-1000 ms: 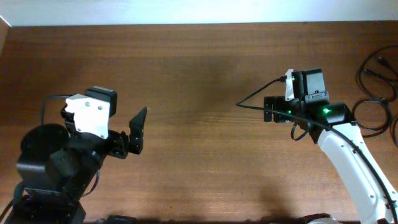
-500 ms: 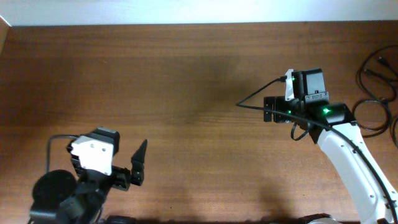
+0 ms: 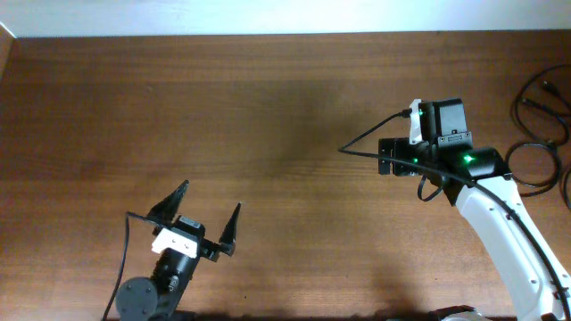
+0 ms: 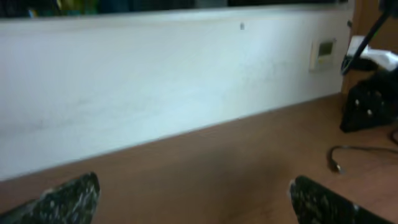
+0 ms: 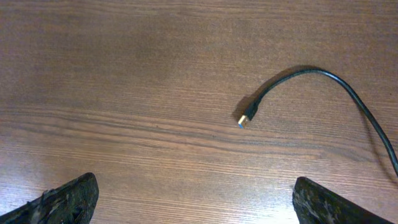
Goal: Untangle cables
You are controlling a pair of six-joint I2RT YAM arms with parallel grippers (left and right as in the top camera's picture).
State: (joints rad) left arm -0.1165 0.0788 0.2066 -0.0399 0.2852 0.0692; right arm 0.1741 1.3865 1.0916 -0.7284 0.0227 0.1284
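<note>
The left fingers [image 3: 169,201], a black pointed pair, are spread wide w/ nothing btwn them. They are held well above the near edge of the dark brown wood-grain tabletop [image 3: 268,98]. In the left wrist view these fingers [image 4: 68,199] fill the bottom corners, w/ bare wood btwn them and a white wall [image 4: 155,81] beyond.

The right fingers [image 5: 68,199], black w/ a rough surface, are also wide apart, gripping nothing, above the tabletop. Ahead of them, right of centre, lies a thin black cable [image 5: 305,69] w/ a small gold-tipped plug [image 5: 246,119]. The plug end points back toward the fingers; the cord arcs away, then runs off frame at right. It touches neither finger.

Left wrist view also shows a cable end [image 4: 334,158] flat on the wood at right, near the right arm, well apart from the left fingers; can't tell if it's the same one.

Overhead: more thin black cords [image 3: 517,120] lie in loose loops at the tabletop's far-right edge, beyond the white-and-black right arm [image 3: 500,214] and well apart from both finger pairs. Can't tell if they're knotted.
</note>
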